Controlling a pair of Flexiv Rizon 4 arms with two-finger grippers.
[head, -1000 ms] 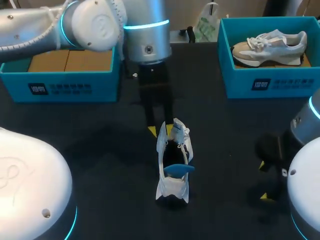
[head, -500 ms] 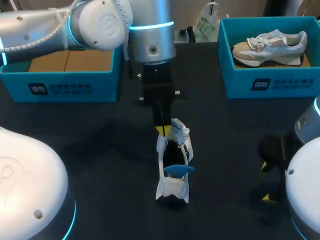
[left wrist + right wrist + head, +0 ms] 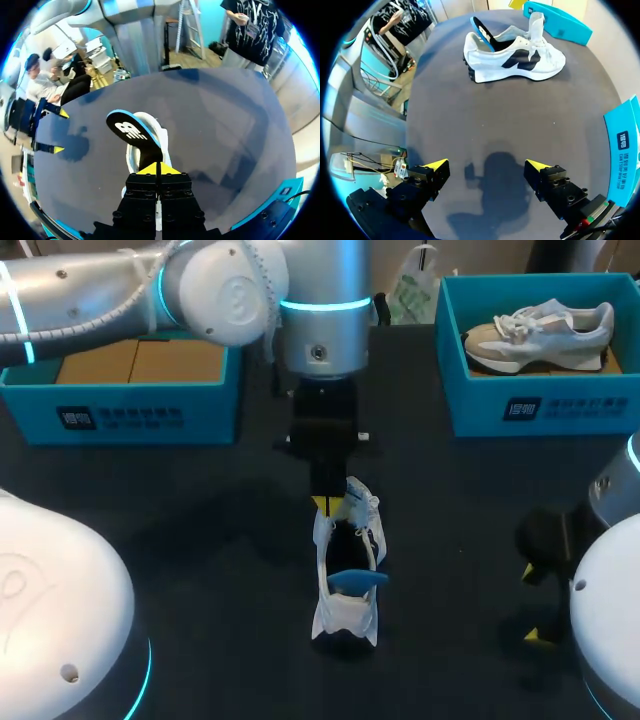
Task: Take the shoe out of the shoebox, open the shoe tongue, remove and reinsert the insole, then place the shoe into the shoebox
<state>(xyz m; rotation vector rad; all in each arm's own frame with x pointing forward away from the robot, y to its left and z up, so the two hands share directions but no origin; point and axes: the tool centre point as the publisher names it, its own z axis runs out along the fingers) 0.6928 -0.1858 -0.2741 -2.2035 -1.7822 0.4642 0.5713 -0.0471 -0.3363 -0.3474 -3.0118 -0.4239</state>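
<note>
The shoe [image 3: 345, 615] is lying on the dark table [image 3: 200, 540] near its centre, with its heel pointing to 6 o'clock and its toe end to 12 o'clock. It is resting on its sole. The insole [image 3: 357, 578] is sticking up out of the heel opening, blue-edged and dark on its face. The tongue [image 3: 536, 22] is standing upright over the laces.

The left arm is coming in from 10 o'clock, and the left claw [image 3: 325, 503] is hanging down at a slant at the shoe's 12 o'clock end, just beside the tongue. Its fingers are pressed together, yellow tips meeting. From the left wrist view they are sitting right over the shoe, with the insole just ahead of them. Whether anything is being pinched between them I cannot tell.

The right claw [image 3: 533, 602] is sitting low at 4 o'clock from the shoe, well apart from it. Its fingers are spread wide with only bare table between them.

The left box [image 3: 130, 415] is standing at 10 o'clock from the shoe. The right box [image 3: 545, 405] is standing at 2 o'clock, with a second shoe [image 3: 540, 330] lying inside it.
</note>
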